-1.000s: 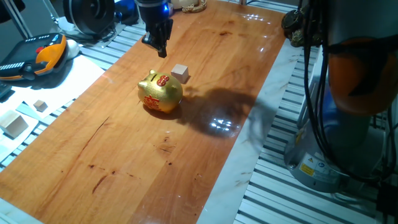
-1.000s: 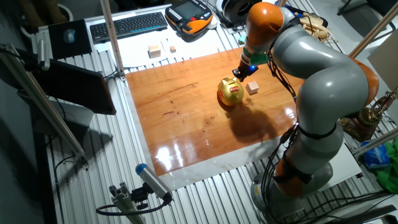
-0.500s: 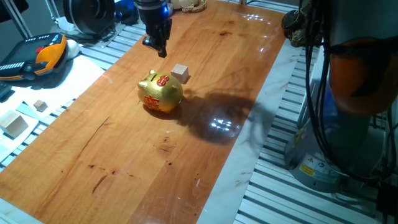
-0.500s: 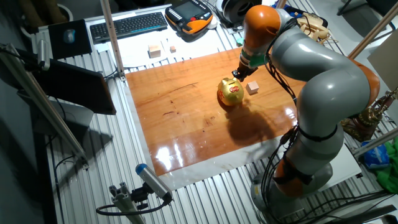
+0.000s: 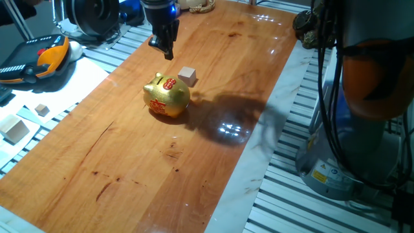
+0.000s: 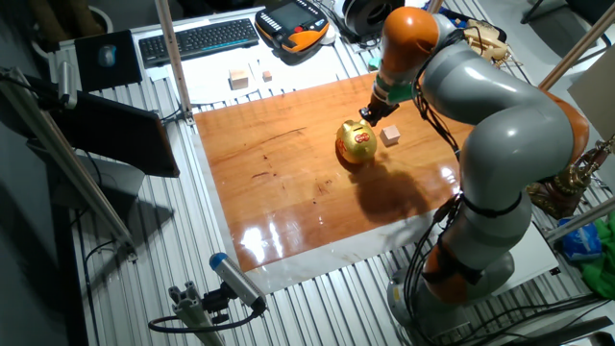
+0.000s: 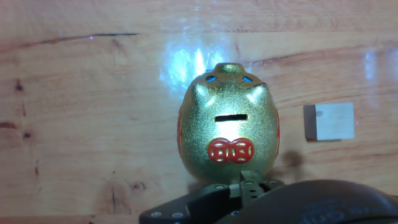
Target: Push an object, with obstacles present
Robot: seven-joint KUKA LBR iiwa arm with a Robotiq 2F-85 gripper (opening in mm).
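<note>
The small pale wooden cube (image 5: 187, 76) lies on the wooden table just beyond the golden piggy bank (image 5: 167, 96). Both also show in the other fixed view, the cube (image 6: 389, 135) to the right of the bank (image 6: 357, 142). My gripper (image 5: 169, 54) hangs with its jaws together and empty, above the table on the far side of the bank, left of the cube and touching neither. In the hand view the bank (image 7: 228, 127) fills the middle, the cube (image 7: 329, 121) lies to its right, and the gripper (image 7: 249, 182) sits at the bottom edge.
A larger wooden block (image 5: 14, 129) and a tiny cube (image 5: 42, 109) lie off the table at the left. A black and orange pendant (image 5: 39, 58) lies beyond them. A keyboard (image 6: 197, 38) lies behind the table. The robot's base (image 5: 362, 129) stands at the right.
The arm's upper joints have shifted very slightly; the gripper tip stays almost in the same place. The cube and the piggy bank have not moved.
</note>
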